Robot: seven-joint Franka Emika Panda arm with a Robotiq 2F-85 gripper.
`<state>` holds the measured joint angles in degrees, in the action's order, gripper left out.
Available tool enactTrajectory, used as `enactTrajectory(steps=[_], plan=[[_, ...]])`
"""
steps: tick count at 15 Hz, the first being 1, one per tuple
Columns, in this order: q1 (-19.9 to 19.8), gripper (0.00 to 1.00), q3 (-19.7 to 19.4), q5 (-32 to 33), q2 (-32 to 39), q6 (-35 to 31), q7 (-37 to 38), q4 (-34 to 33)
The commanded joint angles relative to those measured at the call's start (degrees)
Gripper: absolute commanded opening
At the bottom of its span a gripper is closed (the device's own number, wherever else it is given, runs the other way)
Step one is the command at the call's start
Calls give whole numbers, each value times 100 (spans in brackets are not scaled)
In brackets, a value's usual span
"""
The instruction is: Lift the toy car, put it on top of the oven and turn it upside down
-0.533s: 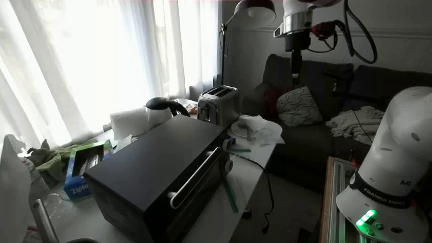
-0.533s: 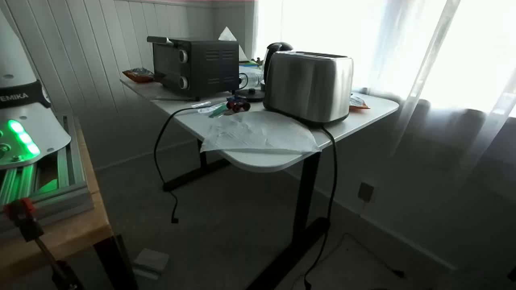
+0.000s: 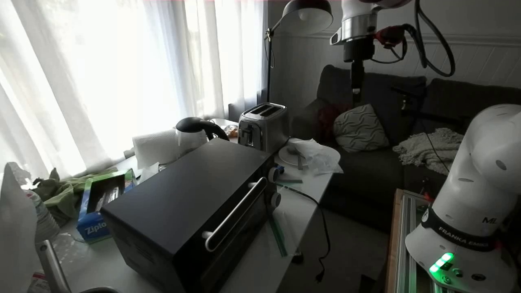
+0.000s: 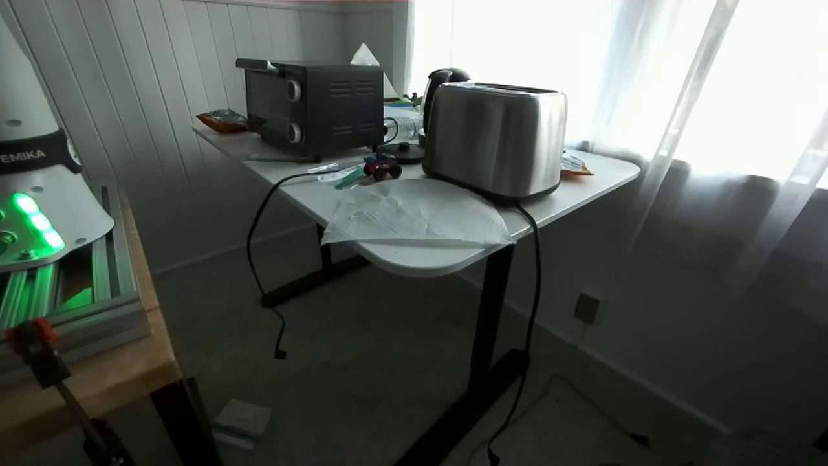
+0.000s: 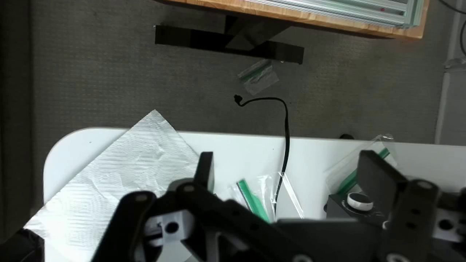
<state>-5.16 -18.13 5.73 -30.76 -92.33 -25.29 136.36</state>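
Toy car point(image 4: 380, 167) on the white worktop point(image 4: 608, 169), approx. ctr of an ext. view, looks wheels-down, btwn toaster oven point(image 4: 310, 109) (upper L of frame) & silver toaster point(image 4: 495, 139) (upper R of ctr). Paper towel point(image 4: 417, 213) just below car in frame. Pincer point(image 5: 290, 169): jaws spread wide, lower half of wrist view, well apart from car.

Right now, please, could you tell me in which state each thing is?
Gripper: open, holding nothing.
Toy car: upright on its wheels.
Oven: door shut.
Toaster: upright, nothing sticking out.
Cord by the oven: unplugged.
Paper towel: spread out.
Lamp: looks unlit.
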Motion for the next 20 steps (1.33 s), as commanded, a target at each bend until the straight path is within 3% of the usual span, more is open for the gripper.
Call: enactTrajectory(steps=[1,4,10,11,13,20], plan=[[114,100,172,-275,305,-142,-9,-3],[357,100,464,-735,728,-662,251,137],[634,100,1101,-1199,1850,-2892,642,247],[558,100,1078,-1083,1561,-2449,511,292],[569,100,1178,-1094,1854,-2825,581,278],[567,100,1161,-1198,2084,-2971,537,196]])
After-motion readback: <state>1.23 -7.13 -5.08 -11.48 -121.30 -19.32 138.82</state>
